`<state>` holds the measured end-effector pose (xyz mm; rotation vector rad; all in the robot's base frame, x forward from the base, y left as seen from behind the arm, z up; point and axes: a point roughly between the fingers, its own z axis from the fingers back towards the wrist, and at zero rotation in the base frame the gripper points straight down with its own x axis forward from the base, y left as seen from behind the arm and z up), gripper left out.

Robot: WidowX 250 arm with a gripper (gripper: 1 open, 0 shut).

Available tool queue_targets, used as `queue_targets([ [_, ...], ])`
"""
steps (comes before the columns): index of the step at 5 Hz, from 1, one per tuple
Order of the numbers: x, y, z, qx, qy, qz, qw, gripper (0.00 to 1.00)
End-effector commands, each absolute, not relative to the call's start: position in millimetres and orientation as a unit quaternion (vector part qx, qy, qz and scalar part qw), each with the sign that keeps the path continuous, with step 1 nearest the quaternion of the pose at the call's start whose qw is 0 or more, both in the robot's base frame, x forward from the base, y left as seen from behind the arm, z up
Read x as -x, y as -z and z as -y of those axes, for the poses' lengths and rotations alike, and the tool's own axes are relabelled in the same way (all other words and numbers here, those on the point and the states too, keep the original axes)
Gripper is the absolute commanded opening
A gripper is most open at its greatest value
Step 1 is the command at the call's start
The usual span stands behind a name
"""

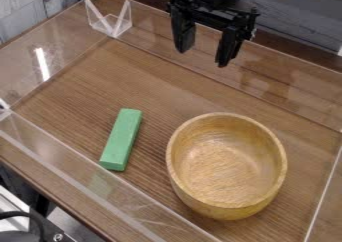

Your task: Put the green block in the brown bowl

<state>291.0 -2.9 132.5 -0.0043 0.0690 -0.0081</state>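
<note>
My pincer [210, 44] hangs over the far side of the table [162, 86], its two fingers spread wide with nothing between them. The bowl [227, 166] sits nearer the camera, toward the right of the view. The block [120, 139] lies flat on the wood just to the left of the bowl, apart from it. From my pincer, the block is well off toward the camera and to the left of the view. I am the one arm here, so the reach is mine.

The block's long axis runs mostly toward and away from the camera, its far end leaning slightly to the right. I judge that I should travel diagonally to it, then close across its narrow width, minding the bowl's wall beside it.
</note>
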Motion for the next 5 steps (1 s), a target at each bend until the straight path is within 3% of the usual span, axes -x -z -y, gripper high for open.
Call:
queue_targets([
  [1,-279.1,-123.3,-7.8,0.004,-0.004,-0.039,0.999,1.0],
  [2,-249.5,-107.6,-24.4,0.004,-0.016,-0.045,0.999,1.0],
  [3,-222.3,-104.6,-41.3,0.002,-0.02,-0.021,1.0,1.0],
  [5,-203.2,-89.0,-54.2,-0.001,-0.021,-0.004,1.0,1.0],
])
